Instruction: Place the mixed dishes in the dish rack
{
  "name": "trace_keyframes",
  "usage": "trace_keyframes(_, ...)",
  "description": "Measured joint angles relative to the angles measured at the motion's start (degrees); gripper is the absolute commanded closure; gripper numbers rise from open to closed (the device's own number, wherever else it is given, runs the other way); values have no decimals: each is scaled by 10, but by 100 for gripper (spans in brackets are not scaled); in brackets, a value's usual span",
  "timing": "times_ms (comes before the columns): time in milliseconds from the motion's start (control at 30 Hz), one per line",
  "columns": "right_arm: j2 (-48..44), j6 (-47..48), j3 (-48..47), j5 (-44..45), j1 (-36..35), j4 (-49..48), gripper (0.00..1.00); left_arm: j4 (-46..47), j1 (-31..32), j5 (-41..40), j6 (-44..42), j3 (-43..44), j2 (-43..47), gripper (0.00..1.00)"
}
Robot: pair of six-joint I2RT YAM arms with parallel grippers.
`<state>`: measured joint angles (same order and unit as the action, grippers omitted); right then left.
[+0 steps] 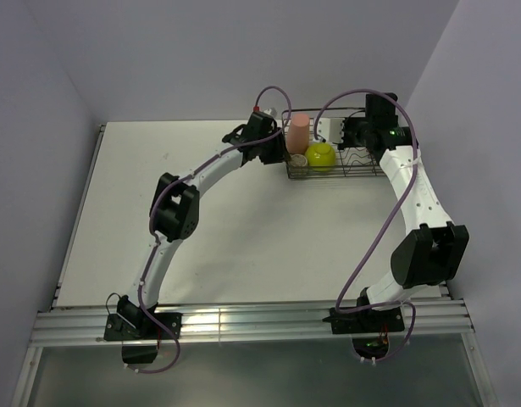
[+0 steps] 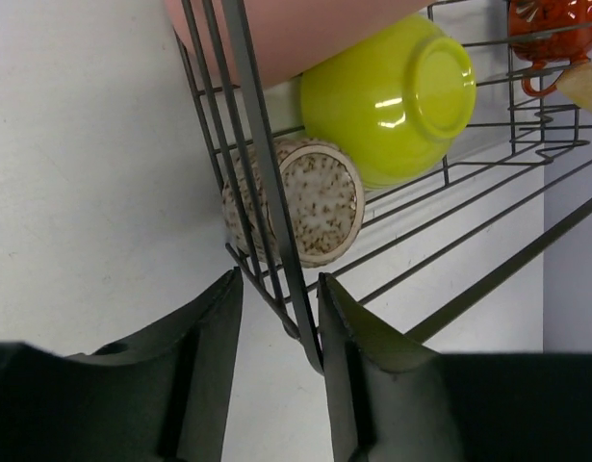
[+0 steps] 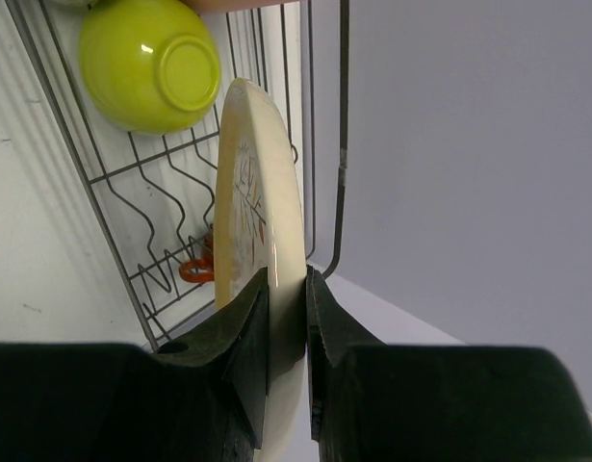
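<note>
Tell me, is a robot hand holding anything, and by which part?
The right gripper pinches the large pale-yellow twig-patterned plate by its rim. The left gripper holds nothing.

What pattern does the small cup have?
The small cup is beige with brown speckles; left wrist view shows it best.

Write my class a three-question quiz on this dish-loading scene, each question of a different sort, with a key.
1. True or false: the right end effector is clamped on the rim of the plate.
2. Which dish lies right beside the green bowl in the rack? A) a speckled cup B) a glass jar C) a blue saucer
3. What colour is the mug in the rack?

Key: 1 true; 2 A; 3 orange.
</note>
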<state>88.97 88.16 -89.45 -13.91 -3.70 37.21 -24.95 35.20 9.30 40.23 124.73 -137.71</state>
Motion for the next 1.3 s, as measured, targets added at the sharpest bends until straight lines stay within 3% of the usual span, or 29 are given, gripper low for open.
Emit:
trace_keyframes(133,-1,1,8,8,1,-4,100,1,3,-2,5,7,-4,71)
trace_keyframes(300,-1,2,11,9,1,-4,100,-6,5,-13,15,22,-10,100)
trace_keyframes(1300,-27,-9,-2,-42,13,58,100,6,-9,-32,9,-40,29,100)
